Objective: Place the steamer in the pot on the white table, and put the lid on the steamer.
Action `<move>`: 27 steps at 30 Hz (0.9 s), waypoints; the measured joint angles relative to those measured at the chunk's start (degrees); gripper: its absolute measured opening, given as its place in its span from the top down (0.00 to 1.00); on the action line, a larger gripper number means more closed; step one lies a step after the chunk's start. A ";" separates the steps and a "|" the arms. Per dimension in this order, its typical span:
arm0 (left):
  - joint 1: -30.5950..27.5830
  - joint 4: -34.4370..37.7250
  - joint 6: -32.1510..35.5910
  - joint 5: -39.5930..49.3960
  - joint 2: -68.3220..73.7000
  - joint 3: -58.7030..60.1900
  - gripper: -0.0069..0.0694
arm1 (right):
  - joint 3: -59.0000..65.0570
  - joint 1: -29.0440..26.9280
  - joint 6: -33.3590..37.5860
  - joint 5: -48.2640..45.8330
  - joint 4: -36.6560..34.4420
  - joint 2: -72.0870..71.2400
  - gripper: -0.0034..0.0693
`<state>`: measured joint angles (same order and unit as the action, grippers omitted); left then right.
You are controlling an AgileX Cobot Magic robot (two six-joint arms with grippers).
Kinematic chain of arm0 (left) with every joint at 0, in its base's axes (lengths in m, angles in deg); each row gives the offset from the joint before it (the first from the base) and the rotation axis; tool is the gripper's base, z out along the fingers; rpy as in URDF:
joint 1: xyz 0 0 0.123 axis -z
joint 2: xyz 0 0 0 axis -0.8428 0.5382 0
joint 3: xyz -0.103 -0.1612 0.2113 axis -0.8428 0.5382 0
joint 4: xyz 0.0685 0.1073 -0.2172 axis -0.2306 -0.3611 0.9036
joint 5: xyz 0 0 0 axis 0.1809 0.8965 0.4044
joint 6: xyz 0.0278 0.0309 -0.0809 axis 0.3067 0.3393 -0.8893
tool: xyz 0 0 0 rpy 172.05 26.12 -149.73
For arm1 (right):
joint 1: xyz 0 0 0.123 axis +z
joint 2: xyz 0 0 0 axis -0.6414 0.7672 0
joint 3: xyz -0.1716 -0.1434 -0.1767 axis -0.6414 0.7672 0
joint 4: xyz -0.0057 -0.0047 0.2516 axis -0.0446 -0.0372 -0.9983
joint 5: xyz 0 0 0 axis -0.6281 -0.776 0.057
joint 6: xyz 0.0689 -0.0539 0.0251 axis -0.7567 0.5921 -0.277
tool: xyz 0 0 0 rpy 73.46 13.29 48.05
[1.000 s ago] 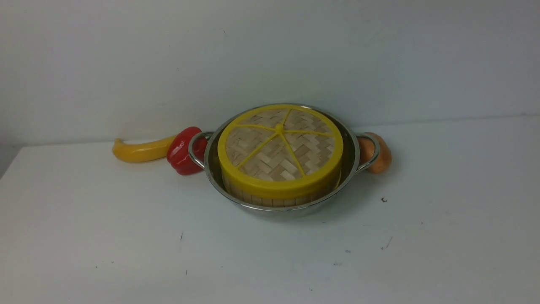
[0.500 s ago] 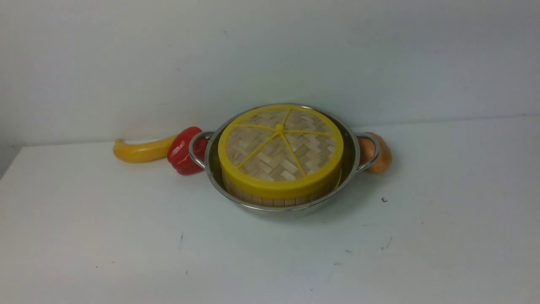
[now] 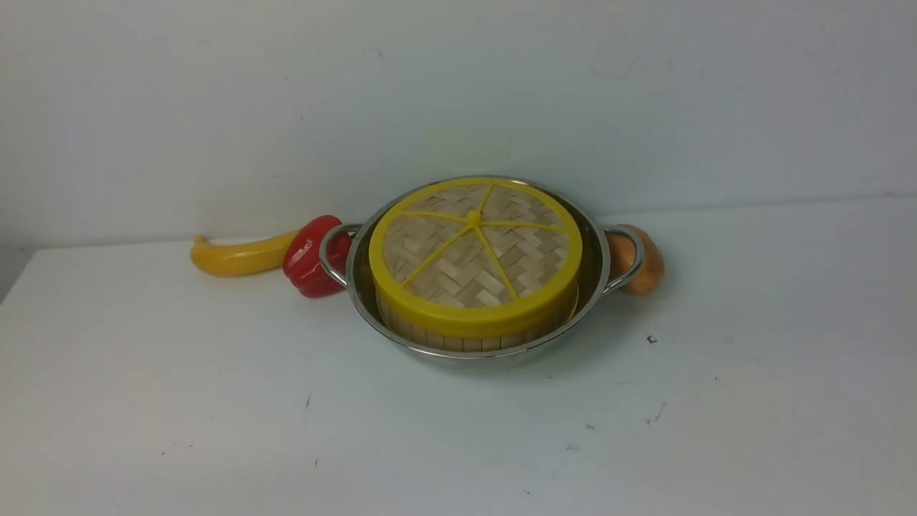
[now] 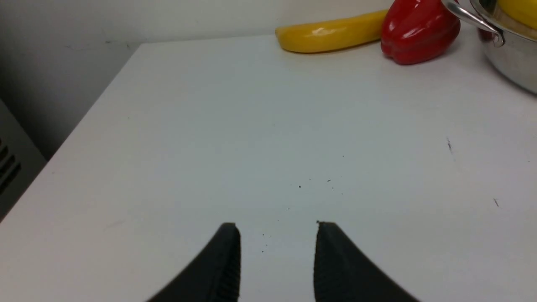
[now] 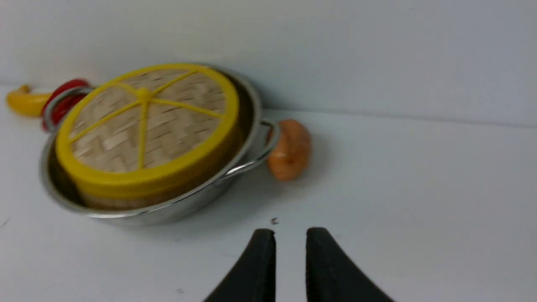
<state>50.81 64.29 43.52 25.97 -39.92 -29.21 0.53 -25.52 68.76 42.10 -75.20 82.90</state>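
The steel pot (image 3: 596,247) stands at the middle back of the white table (image 3: 215,401). Inside it sits the steamer (image 3: 466,341), of which only a strip of slatted wall shows. The woven lid (image 3: 475,251) with its yellow rim and spokes lies on top and hides the steamer's inside. Neither gripper shows in the front view. In the left wrist view my left gripper (image 4: 277,228) is open over bare table, well away from the pot (image 4: 512,58). My right gripper (image 5: 290,233) is open by a narrow gap, empty, high above the table, well away from the pot (image 5: 251,105) and lid (image 5: 147,126).
A red pepper (image 3: 308,254) touches the pot's left handle, with a yellow banana-shaped fruit (image 3: 240,254) beyond it. A brown potato (image 3: 645,261) lies against the right handle. A wall rises right behind the table. The table's left edge (image 4: 84,121) shows in the left wrist view.
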 joint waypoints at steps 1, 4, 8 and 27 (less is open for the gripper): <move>0.00 0.00 0.00 0.00 0.00 0.00 0.59 | 1.88 -1.68 0.00 0.82 0.04 -1.22 0.77; 0.00 0.00 0.00 0.00 0.00 0.00 0.59 | 10.43 -11.13 -0.07 5.53 0.72 -11.30 0.74; 0.00 0.00 0.00 0.00 0.00 0.00 0.59 | 16.30 -17.07 -0.07 6.35 0.75 -21.62 0.72; 0.00 0.00 0.00 -0.02 0.00 0.00 0.59 | 33.36 -15.83 -0.08 7.91 1.11 -36.75 0.64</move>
<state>50.81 64.29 43.52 25.95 -39.92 -29.21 33.89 -41.35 68.68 50.01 -74.09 46.15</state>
